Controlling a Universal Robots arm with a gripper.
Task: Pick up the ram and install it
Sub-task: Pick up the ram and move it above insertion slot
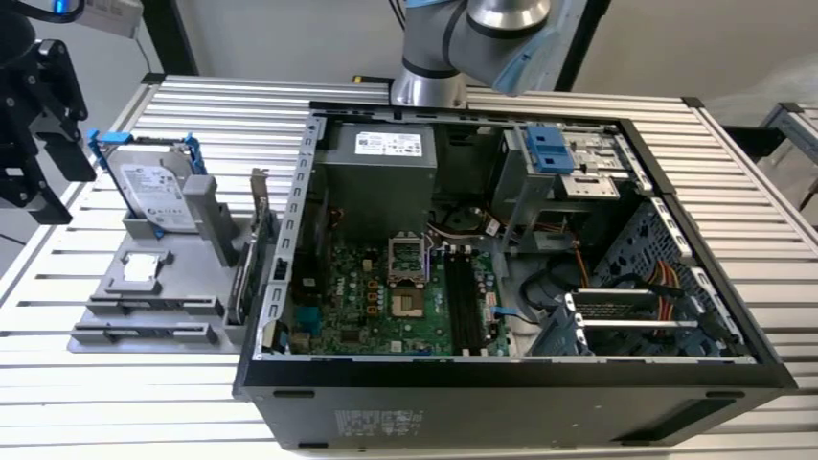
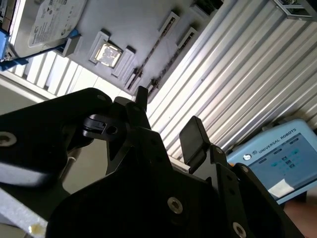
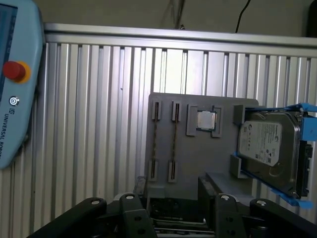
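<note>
Two ram sticks [image 3: 156,141] [image 3: 174,142] stand on edge in the slotted holders of a grey fixture plate [image 3: 190,153]. In the second wrist view the same ram [image 2: 151,52] appears as thin dark strips beyond the fingers. My gripper [image 3: 173,192] [image 2: 168,114] hangs above the ribbed table short of the plate, open, with nothing between its black fingers [image 2: 194,135]. In the exterior view the gripper [image 1: 45,168] is at the far left, beside the fixture plate [image 1: 109,287].
An open computer case [image 1: 511,374] lies at the centre with its motherboard [image 1: 383,307] and long black memory slots [image 1: 461,307] exposed. The plate also carries a silver hard drive with blue rails [image 3: 270,144], a processor chip [image 3: 205,120] and an upright card [image 1: 256,249]. A teach pendant [image 3: 15,74] lies nearby.
</note>
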